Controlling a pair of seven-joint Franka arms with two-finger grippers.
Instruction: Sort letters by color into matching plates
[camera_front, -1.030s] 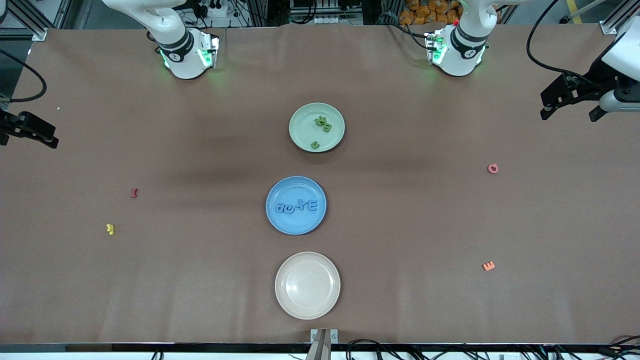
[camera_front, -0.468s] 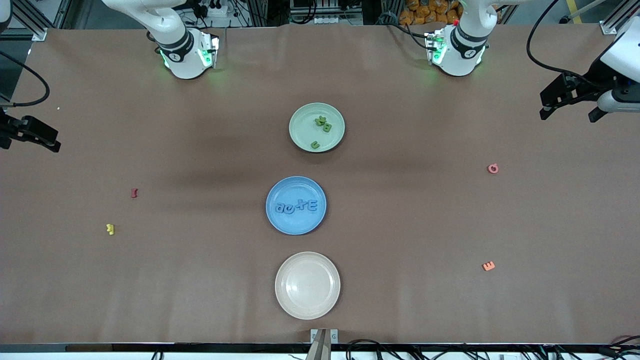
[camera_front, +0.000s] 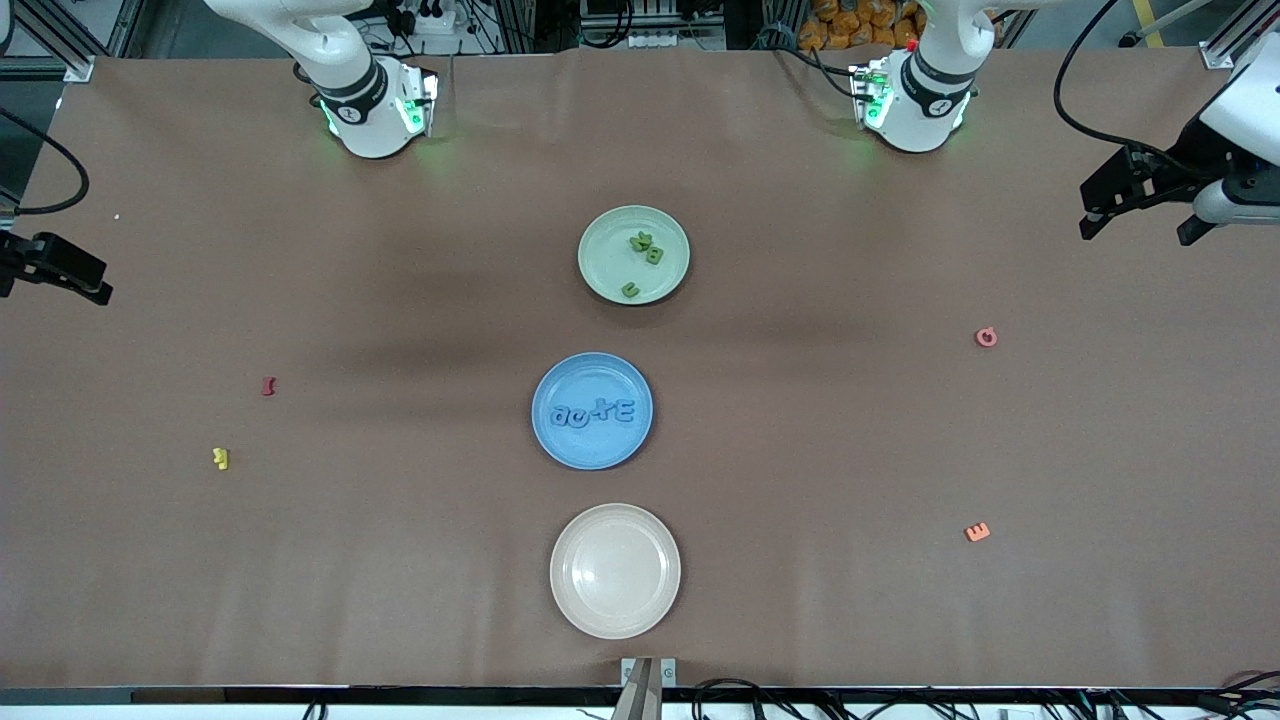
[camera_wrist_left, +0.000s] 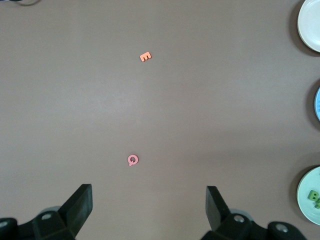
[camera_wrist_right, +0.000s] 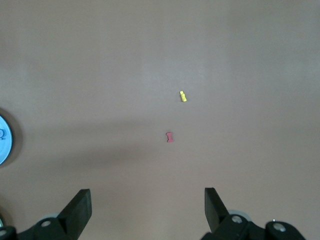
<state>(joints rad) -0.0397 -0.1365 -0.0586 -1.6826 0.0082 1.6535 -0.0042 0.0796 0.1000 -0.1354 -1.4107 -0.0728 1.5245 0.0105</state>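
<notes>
Three plates lie in a row mid-table: a pale green plate (camera_front: 605, 250) holding green letters (camera_front: 645, 248), a blue plate (camera_front: 590, 450) holding blue letters (camera_front: 595, 412), and a beige plate (camera_front: 615, 570) with nothing on it. Loose letters lie apart: red (camera_front: 268, 385) and yellow (camera_front: 221, 458) toward the right arm's end, pink (camera_front: 986, 337) and orange (camera_front: 977, 532) toward the left arm's end. My left gripper (camera_front: 1142, 222) hangs open over bare table, the pink letter (camera_wrist_left: 132, 160) ahead of it. My right gripper (camera_front: 52, 285) hangs open over bare table, the red letter (camera_wrist_right: 170, 137) ahead.
Both arm bases (camera_front: 375, 110) stand along the table's robot side. A small metal bracket (camera_front: 648, 672) sits at the table edge nearest the camera, just past the beige plate. Brown cloth covers the table.
The right gripper has drifted slightly at its end of the table. The left gripper, the plates and the letters have not moved.
</notes>
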